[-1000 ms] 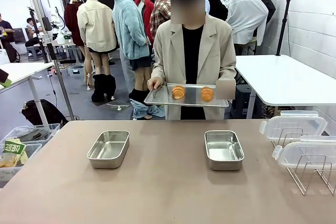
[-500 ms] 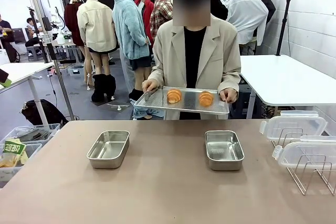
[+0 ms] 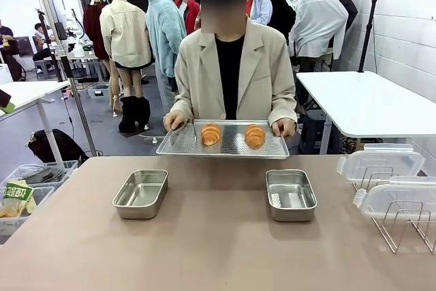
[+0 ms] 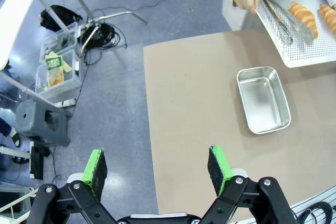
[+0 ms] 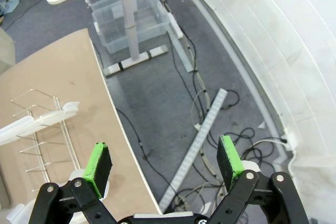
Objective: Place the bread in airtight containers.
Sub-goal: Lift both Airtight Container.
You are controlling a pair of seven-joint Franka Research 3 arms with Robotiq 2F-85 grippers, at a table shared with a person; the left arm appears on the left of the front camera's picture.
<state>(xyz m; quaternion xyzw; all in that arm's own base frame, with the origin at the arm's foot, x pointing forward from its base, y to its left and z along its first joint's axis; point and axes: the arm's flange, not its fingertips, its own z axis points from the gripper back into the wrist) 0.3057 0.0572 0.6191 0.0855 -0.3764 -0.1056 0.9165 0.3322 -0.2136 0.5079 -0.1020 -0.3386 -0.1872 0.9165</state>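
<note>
Two golden-brown bread rolls (image 3: 210,134) (image 3: 255,135) lie on a perforated steel tray (image 3: 223,146) that a person holds in both hands at the table's far edge. Metal tongs (image 4: 278,13) lie on the tray beside the bread (image 4: 305,17). Two open steel containers (image 3: 141,194) (image 3: 290,195) stand on the brown table, left and right of the middle. In the left wrist view my left gripper (image 4: 157,166) hangs open over the table's left edge, well short of the left container (image 4: 263,100). My right gripper (image 5: 164,161) is open above the floor past the table's right side.
Clear white-rimmed lids (image 3: 380,165) (image 3: 398,200) rest on a wire rack (image 3: 402,226) at the table's right. Its wires (image 5: 37,129) show in the right wrist view. Cables (image 5: 210,129) run across the floor there. Storage bins (image 4: 58,72) and a stool (image 4: 43,124) stand left of the table.
The person has stepped to the left and lowered the tray with the bread to the table's far edge. Neither gripper has changed.
</note>
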